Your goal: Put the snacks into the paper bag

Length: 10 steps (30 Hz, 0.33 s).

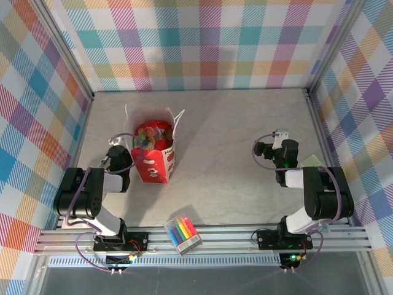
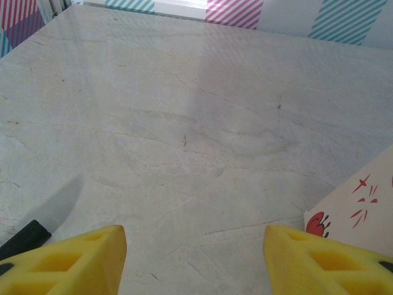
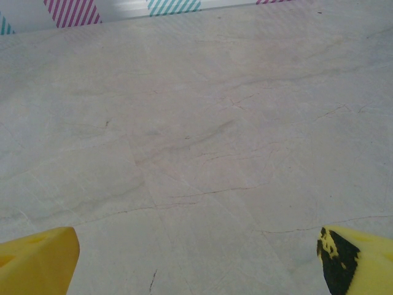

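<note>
The paper bag stands upright on the bench, mouth up, with the snacks heaped inside at its rim. My left fingers are partly apart and hold nothing, bare bench between them, and the bag lies just to their right; my right fingers are spread wide, also empty, well apart from the bag across the bench. I judge the left arm the nearer, and any further approach must come down through the open top
</note>
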Tool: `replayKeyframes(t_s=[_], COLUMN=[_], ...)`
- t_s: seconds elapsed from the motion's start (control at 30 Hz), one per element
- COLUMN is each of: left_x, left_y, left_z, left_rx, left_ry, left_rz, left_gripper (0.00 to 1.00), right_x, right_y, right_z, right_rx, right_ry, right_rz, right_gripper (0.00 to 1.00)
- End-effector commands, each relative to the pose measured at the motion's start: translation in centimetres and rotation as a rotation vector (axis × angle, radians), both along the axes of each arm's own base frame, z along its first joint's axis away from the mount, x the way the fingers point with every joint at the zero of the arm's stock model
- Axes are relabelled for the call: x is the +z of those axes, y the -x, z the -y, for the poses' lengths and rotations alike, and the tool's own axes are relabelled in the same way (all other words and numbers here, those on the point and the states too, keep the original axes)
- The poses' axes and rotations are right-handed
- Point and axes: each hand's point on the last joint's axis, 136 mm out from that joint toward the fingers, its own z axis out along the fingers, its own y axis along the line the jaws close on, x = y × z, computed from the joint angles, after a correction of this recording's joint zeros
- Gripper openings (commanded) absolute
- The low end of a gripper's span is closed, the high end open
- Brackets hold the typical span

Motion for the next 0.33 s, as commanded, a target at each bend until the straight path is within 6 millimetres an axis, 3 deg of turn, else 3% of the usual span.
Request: replayKeyframes(t_s=[0.0,0.3], left_x=[0.30,0.24], left_y=[-0.08,-0.04], left_z=[0.73,0.71], left_rx=[-0.023,-0.022], left_ry=[-0.002,-0.002], left_rz=[0.024,0.022], left_gripper=[0.61,0.61], right_x=[0.73,0.74], right_y=[-0.37,-0.38], right_z=[-0.21,-0.22], right_rx=[0.022,0.023], right_ry=[0.012,0.011], right_rz=[0.040,0.039], right_gripper=[0.99,0.99])
